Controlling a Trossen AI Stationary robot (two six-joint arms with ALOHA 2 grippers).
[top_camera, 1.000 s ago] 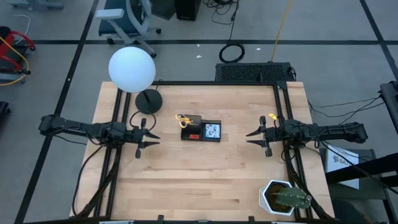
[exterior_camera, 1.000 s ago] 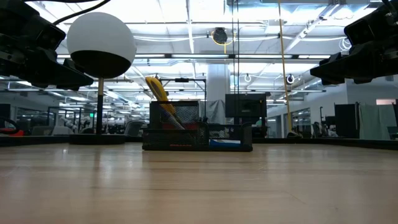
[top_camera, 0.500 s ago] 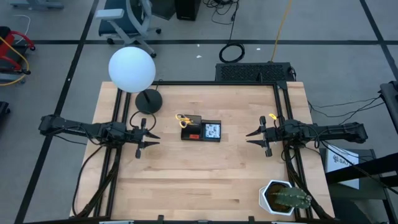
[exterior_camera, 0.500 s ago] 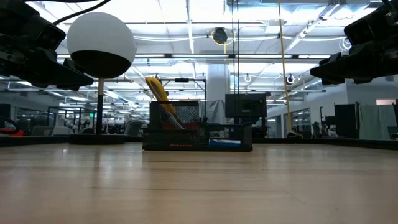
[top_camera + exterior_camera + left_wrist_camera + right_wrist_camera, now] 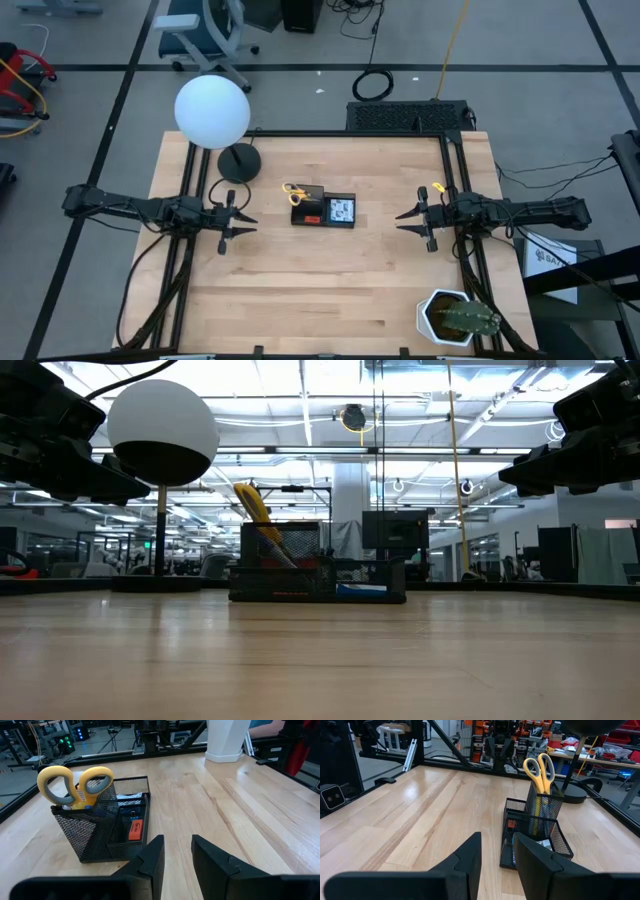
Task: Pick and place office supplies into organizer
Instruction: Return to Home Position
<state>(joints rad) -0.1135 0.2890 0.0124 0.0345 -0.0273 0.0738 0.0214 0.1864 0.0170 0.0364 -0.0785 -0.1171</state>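
Observation:
The black mesh organizer [image 5: 323, 209] stands on the wood at the table's middle. Yellow-handled scissors [image 5: 75, 785] stand handles up in its taller section [image 5: 541, 805]. In the lower section lie a small red piece [image 5: 135, 829] and a blue pad [image 5: 362, 591]. My left gripper [image 5: 248, 222] hovers left of the organizer, pointing at it, open with nothing between its fingers [image 5: 152, 860]. On the organizer's right, my right gripper [image 5: 399, 221] also points at it, open with nothing between its fingers [image 5: 470, 852]. Neither touches anything.
A lamp with a white globe [image 5: 212, 111] and round black base [image 5: 239, 161] stands at the far left. A cactus in a white pot [image 5: 457, 319] stands at the near right corner. Bare wood lies on the near side of the organizer.

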